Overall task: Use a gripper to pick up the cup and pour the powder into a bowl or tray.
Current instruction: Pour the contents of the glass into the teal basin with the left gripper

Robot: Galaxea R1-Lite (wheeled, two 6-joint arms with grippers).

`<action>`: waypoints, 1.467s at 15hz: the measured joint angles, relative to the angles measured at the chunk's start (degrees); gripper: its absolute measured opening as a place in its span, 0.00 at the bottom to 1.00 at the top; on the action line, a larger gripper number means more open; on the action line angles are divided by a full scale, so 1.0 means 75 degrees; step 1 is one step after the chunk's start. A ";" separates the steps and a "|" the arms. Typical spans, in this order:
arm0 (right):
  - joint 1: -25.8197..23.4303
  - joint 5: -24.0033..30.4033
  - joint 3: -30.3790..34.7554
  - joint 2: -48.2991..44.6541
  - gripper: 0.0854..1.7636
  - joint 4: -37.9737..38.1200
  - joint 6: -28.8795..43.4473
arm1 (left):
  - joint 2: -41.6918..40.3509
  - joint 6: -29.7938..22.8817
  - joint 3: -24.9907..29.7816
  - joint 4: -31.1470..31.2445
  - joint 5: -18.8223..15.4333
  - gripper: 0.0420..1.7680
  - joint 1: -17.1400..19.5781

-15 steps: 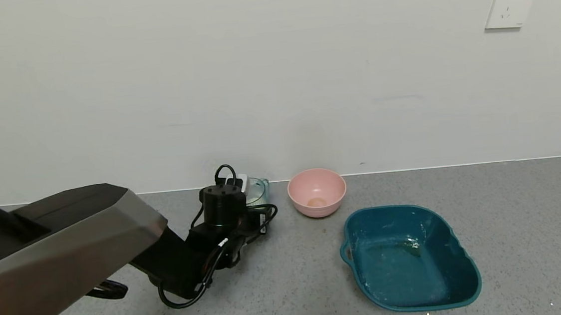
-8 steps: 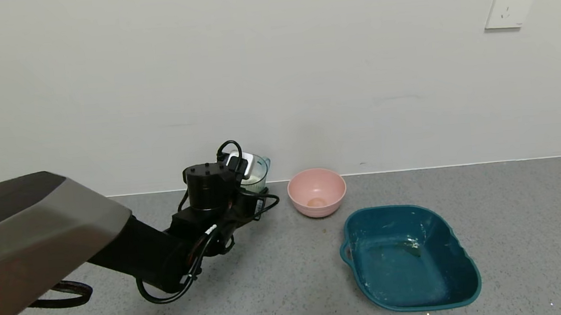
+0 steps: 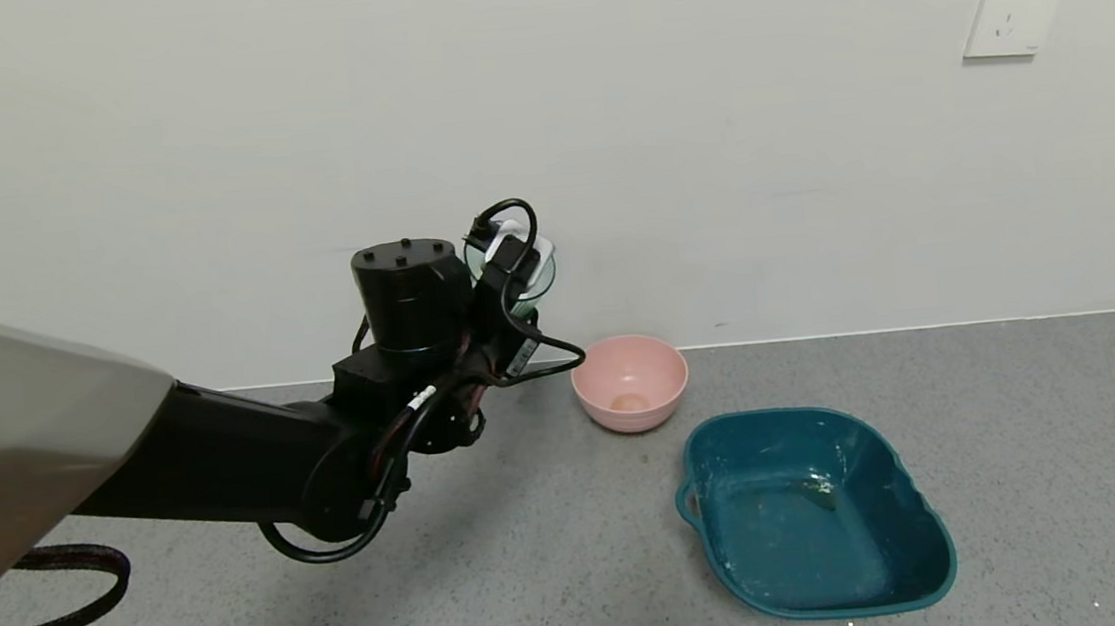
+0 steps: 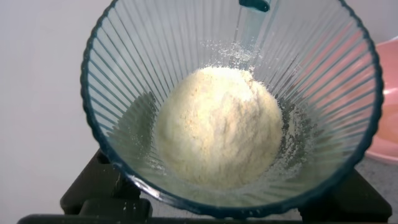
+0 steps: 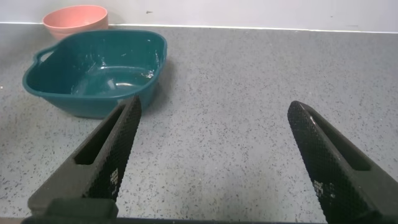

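The left tool (image 3: 513, 275) is closed on the cup (image 3: 524, 266) and holds it in the air, well above the grey surface (image 3: 556, 552), in front of the white wall. The cup stands upright with its mouth up, which seems meant to keep the load inside while it is carried. From the cup, the pink bowl (image 3: 630, 382) sits at about four o'clock in the head view, and the teal tray (image 3: 817, 511) lies farther off toward five o'clock, both resting on the surface and apart from each other. The tray looks like the pouring target, so the cup probably still needs to travel to the robot's right and forward before any tilt.

In the left wrist view the cup (image 4: 230, 106) is clear, pale blue-green plastic with fine vertical ribs and a darker rim. The powder (image 4: 217, 127) lies in a rounded, slightly clumpy white heap at the bottom, with a light dusting clinging to the ribbed wall. The heap sits well below the rim.

The right tool (image 5: 217, 155) is wide open and holds nothing. It is well above the surface, with the tray (image 5: 93, 99) and the bowl (image 5: 74, 18) ahead of it.
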 joint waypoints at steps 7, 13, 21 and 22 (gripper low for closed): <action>0.0000 -0.0003 0.0000 0.0000 0.97 0.0000 -0.0003 | 0.0249 0.0821 -0.0715 0.0359 0.0930 0.73 -0.1278; 0.0000 -0.0003 0.0000 0.0000 0.97 0.0000 0.0000 | 0.0506 0.2438 -0.0735 0.0242 0.1702 0.73 -0.2102; 0.0000 -0.0003 0.0000 0.0000 0.97 -0.0003 0.0003 | 0.1053 0.5481 -0.0709 -0.0935 0.2107 0.73 -0.2705; -0.0003 -0.0007 0.0000 0.0000 0.97 0.0002 0.0000 | 0.1102 0.5926 -0.0723 -0.1011 0.2115 0.73 -0.2701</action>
